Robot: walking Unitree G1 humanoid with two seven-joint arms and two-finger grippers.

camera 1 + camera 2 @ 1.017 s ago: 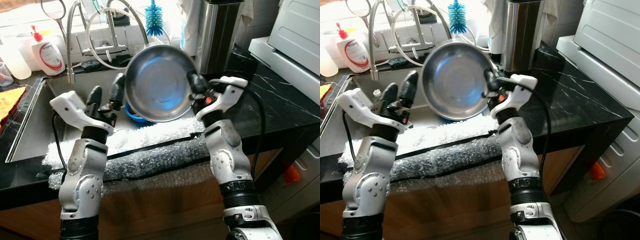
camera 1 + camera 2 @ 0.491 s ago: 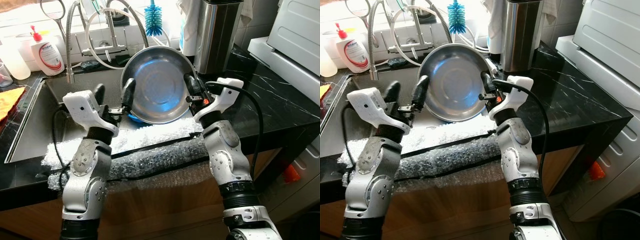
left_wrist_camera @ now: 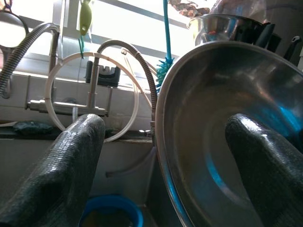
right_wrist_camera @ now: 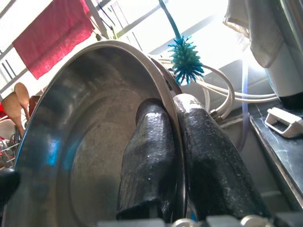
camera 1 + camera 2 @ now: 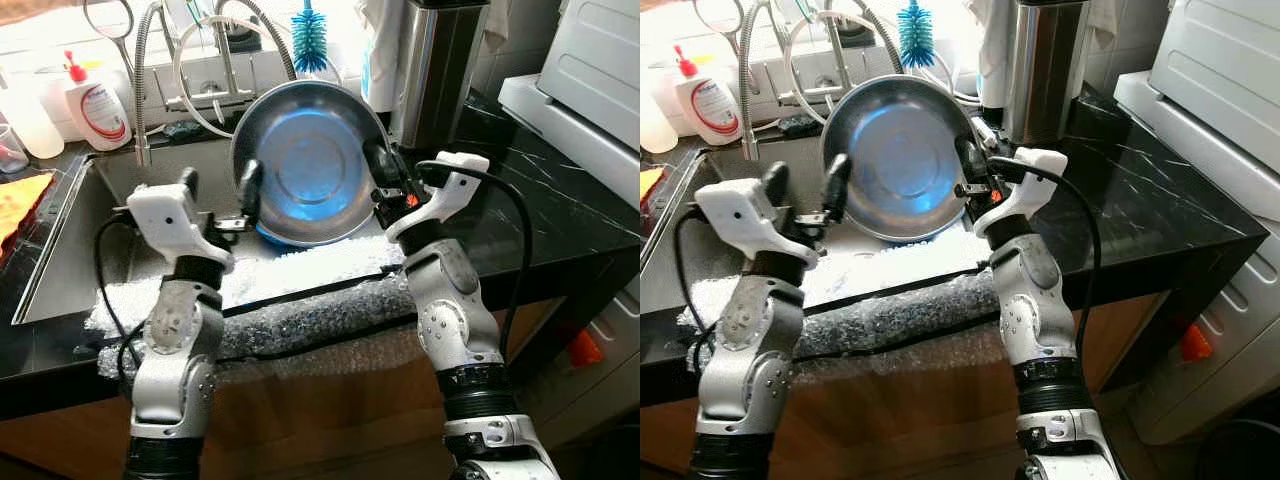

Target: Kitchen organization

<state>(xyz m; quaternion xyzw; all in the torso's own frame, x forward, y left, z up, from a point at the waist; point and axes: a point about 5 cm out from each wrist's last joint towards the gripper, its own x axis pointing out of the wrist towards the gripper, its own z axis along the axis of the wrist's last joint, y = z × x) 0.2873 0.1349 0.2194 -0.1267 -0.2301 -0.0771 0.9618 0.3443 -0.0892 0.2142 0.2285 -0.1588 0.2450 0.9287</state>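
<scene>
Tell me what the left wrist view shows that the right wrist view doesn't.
Left wrist view: the open left pincer straddling the steel bowl's rim, the wall-mounted tap, a blue bowl below. Right wrist view: the right pincer clamped on the rim, a red cloth. Both: the steel bowl and the blue bottle brush.

- No text, brand, number or sign can be read anywhere in these views.
- The white soap bottle (image 5: 96, 104) with the red pump, standing on the counter (image 5: 560, 200) behind the sink, carries a red-ringed label, but its print is too small and blurred to make out.
</scene>
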